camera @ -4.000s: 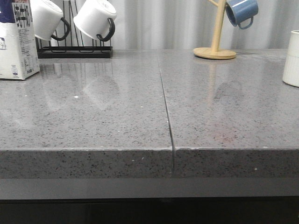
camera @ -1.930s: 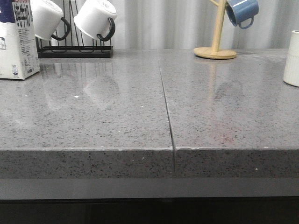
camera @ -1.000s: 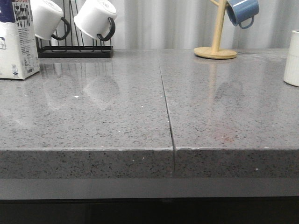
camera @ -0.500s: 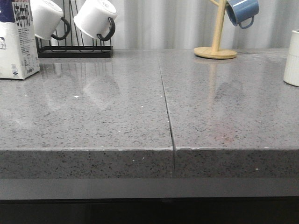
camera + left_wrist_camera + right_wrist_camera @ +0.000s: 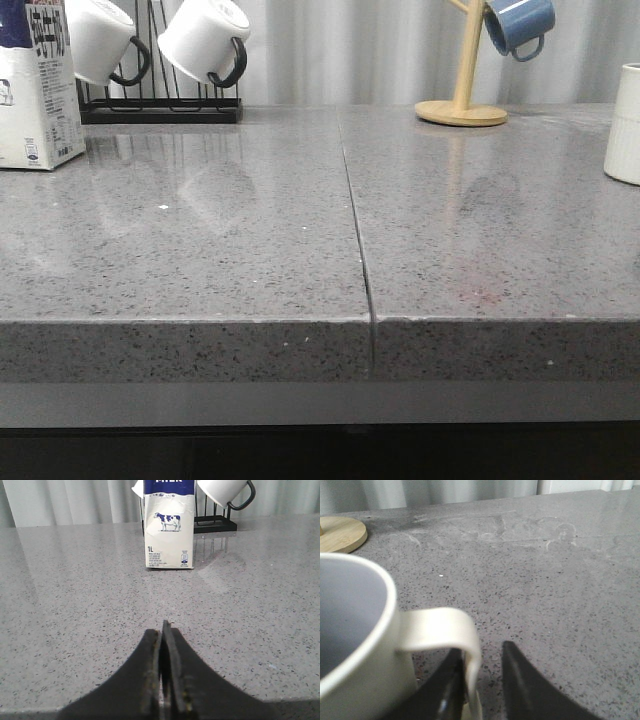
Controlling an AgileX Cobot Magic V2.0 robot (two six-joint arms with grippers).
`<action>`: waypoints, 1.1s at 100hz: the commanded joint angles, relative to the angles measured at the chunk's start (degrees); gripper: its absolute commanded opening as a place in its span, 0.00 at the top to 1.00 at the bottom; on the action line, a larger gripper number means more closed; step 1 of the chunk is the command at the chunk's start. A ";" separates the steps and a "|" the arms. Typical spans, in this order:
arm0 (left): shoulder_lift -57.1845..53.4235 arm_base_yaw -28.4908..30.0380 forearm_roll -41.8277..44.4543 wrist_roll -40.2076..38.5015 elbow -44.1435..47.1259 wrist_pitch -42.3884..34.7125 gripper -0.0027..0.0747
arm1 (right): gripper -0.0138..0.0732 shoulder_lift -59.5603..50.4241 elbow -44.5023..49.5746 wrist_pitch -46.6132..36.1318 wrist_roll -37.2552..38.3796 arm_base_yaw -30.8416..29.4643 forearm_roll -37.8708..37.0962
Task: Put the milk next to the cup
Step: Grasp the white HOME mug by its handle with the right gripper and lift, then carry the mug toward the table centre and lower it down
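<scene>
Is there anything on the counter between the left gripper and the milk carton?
Nothing visible. In the left wrist view, bare grey counter runs from the left gripper, jaws together, straight to the milk.

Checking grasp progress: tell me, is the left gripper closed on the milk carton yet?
No: in the left wrist view the left gripper is shut on nothing, with the milk carton standing apart beyond it.

The left gripper [image 5: 162, 680] has two matte black fingers, broad at the base and tapering to thin blade-like tips, with small yellowish specks on their inner edges; the right gripper [image 5: 481, 685] shows the same black tapered fingers
</scene>
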 commanded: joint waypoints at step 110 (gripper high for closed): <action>-1.72 0.14 -0.45 0.05 2.62 -4.29 0.99 | 0.92 0.84 -12.59 -4.44 0.62 31.03 -0.76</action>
